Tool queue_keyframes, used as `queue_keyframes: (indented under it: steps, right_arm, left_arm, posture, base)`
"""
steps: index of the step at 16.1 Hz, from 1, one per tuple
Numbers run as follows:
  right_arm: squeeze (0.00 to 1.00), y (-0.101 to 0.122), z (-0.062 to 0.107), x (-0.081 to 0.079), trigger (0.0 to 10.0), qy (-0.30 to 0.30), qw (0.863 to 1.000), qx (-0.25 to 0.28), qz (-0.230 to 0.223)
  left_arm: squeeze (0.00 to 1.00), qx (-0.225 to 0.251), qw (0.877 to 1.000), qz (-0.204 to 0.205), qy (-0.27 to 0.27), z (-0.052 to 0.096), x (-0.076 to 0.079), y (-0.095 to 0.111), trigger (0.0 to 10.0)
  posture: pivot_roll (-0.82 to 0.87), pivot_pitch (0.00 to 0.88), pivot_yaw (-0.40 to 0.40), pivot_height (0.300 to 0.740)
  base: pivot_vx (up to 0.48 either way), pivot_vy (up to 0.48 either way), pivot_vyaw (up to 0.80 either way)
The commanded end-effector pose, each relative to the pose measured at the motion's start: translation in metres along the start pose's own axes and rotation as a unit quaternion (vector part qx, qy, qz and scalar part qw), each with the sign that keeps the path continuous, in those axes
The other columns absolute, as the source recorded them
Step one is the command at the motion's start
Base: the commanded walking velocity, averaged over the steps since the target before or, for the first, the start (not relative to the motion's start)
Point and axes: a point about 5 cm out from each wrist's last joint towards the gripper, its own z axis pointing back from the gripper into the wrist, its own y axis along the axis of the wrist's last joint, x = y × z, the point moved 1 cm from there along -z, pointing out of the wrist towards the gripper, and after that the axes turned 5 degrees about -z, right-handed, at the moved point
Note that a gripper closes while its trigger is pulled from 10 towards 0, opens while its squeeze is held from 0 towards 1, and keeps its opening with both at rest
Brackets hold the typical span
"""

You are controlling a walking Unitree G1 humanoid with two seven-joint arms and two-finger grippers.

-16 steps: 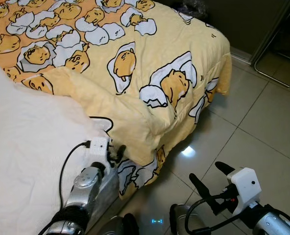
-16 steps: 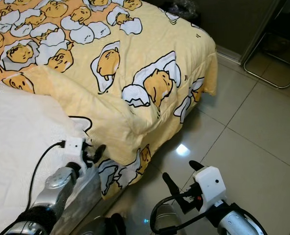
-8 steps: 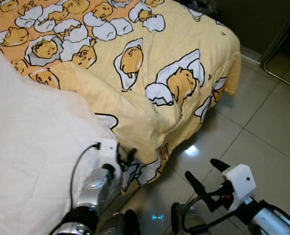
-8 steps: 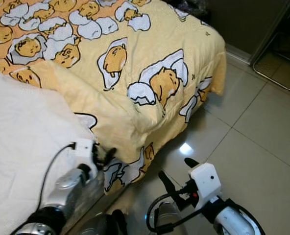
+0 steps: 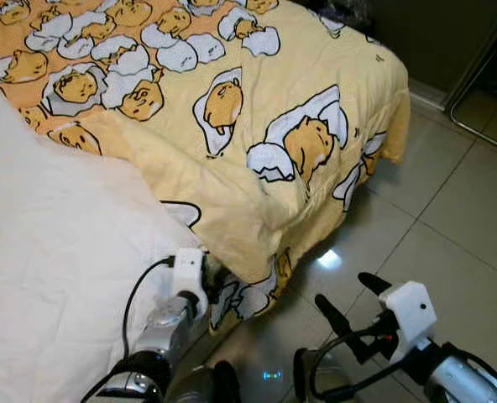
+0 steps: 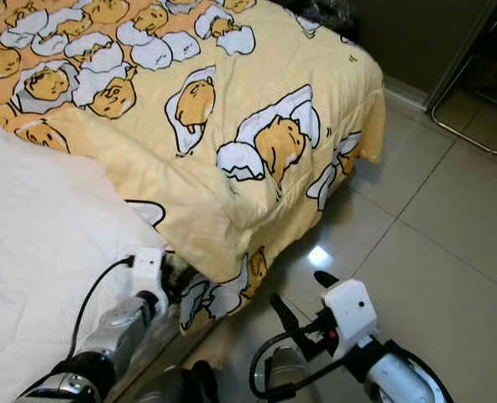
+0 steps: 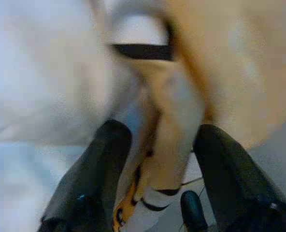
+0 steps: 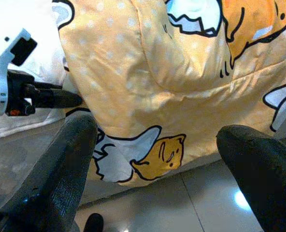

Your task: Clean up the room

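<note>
Both head eyes look steeply down on the bed corner, sharing the yellow cartoon-print comforter (image 5: 257,117) and tiled floor (image 5: 450,210). The left wrist camera sits blurringly close against the comforter's hanging edge; the right wrist camera faces it from farther back, at about bed height.

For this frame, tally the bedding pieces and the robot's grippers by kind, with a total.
Yellow cartoon-print blanket: 1
White sheet: 1
Left gripper, at the blanket's hanging edge: 1
Right gripper, open over the tiled floor: 1
Total: 4
</note>
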Motion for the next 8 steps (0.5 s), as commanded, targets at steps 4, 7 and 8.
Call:
queue_keyframes:
  steps: [4,7,8]
  right_arm:
    - [0.0,-0.002,0.003,-0.003,10.0,0.002,1.0,-0.009,-0.003]
    - [0.0,-0.001,0.0,-0.002,10.0,0.002,1.0,-0.006,-0.002]
    - [0.0,0.001,0.0,-0.003,10.0,0.005,1.0,-0.003,-0.003]
  left_arm:
    - [0.0,-0.036,0.991,0.108,0.075,0.01,-0.029,-0.021,0.0]
    - [0.0,-0.033,0.993,0.095,0.059,0.009,-0.023,-0.022,0.0]
    - [0.0,-0.03,0.994,0.09,0.053,0.008,-0.021,-0.02,0.0]
  posture:
    - [-0.37,0.202,0.116,0.74]
    - [-0.37,0.205,0.112,0.74]
    - [-0.37,0.205,0.112,0.74]
  base:
    - [0.0,0.0,0.0]
    - [0.0,0.0,0.0]
    - [0.0,0.0,0.0]
